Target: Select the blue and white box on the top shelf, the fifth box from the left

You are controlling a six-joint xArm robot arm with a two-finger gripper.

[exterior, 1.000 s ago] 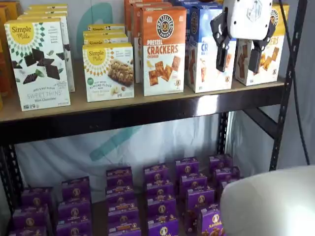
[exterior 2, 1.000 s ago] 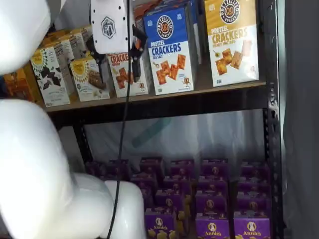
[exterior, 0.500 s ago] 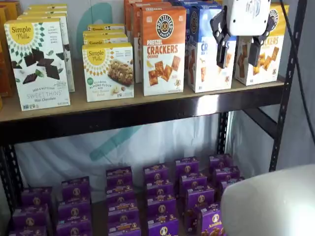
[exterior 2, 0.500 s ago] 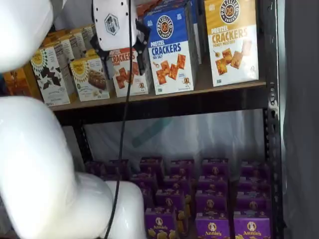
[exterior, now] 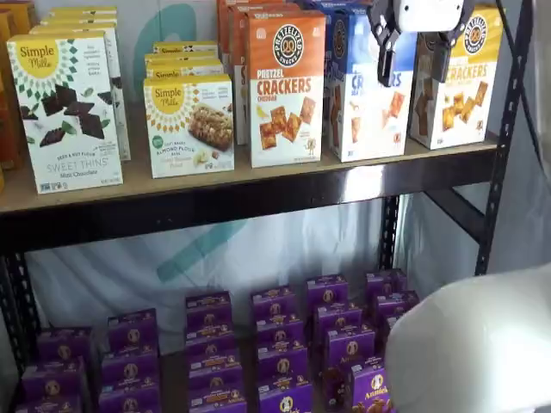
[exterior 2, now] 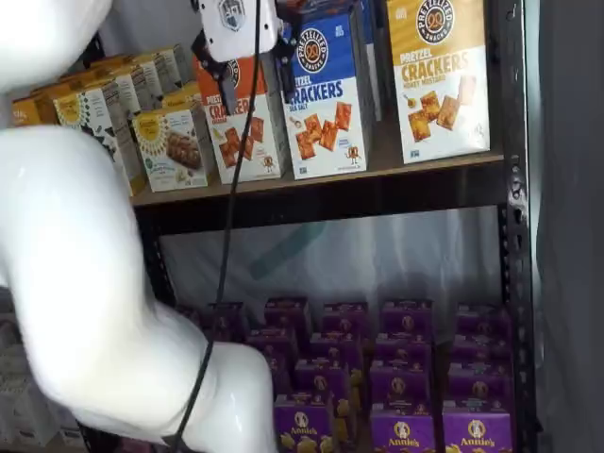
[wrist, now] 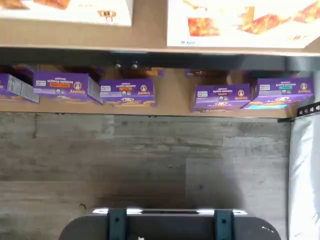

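The blue and white box (exterior: 370, 86) stands upright at the front edge of the top shelf (exterior: 258, 194), toward its right end, between the orange-topped cracker box (exterior: 286, 86) and the yellow-topped cracker box (exterior: 456, 82). The gripper (exterior: 415, 53) hangs near its upper part in both shelf views, jaws spread wide with a plain gap between the black fingers (exterior 2: 226, 90), holding nothing. Purple boxes (exterior: 275, 344) fill the shelf below.

Grey wood-plank floor (wrist: 150, 160) under the shelves, white sheet (exterior: 258, 249) draped behind them
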